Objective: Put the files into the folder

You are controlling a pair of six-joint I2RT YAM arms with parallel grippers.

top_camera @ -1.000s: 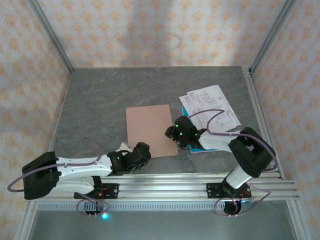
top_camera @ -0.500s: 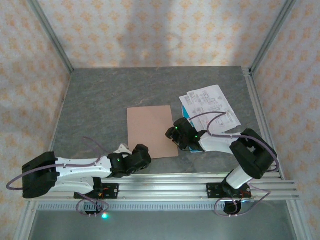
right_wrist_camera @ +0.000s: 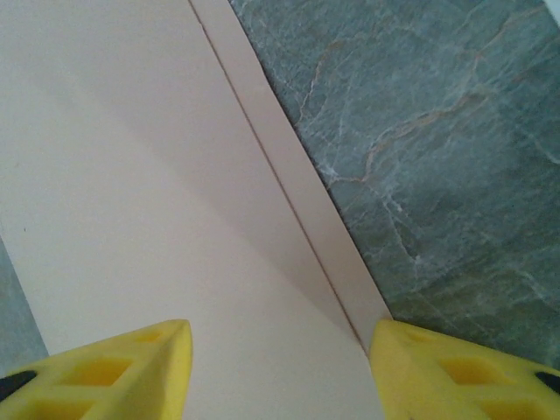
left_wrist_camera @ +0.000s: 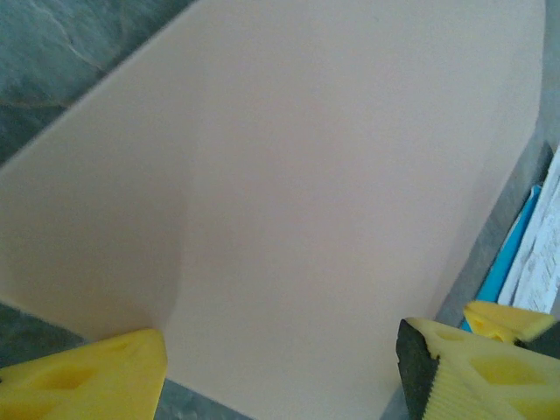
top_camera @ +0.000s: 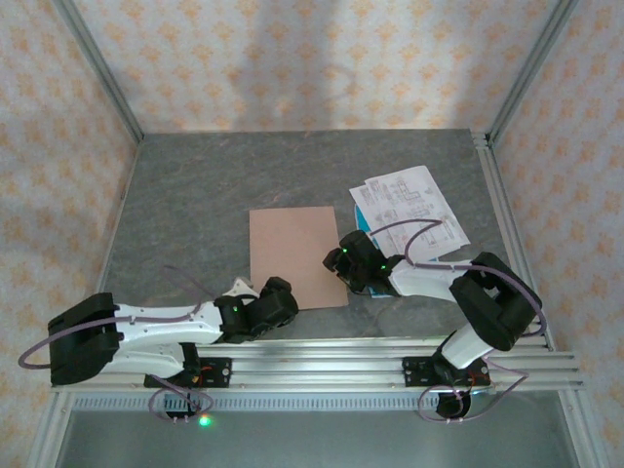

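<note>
top view. the folder lies flat and closed on the table, mid-table, its long axis running from the arms toward the far wall, slightly tilted. the files lie fanned just beside its right edge, printed sides up. the left gripper sits low at the folder's near left corner. the right gripper sits at the folder's right edge, near its near end.

left wrist view. the folder spreads ahead of the left gripper, whose yellow fingers stand wide apart and hold nothing. a teal sheet and white sheets show past the folder's right edge. the card looks thin, light and smooth: likely to slide if pushed, and to flex if lifted by one corner.

right wrist view. the right gripper has its fingers spread, nothing between them, straddling the folder edge. a narrow strip of a lower leaf shows beyond the upper leaf's edge, against the table. this offset looks like the best hold: catch the upper leaf alone there to open the cover, while the other gripper pins the card against sliding.
</note>
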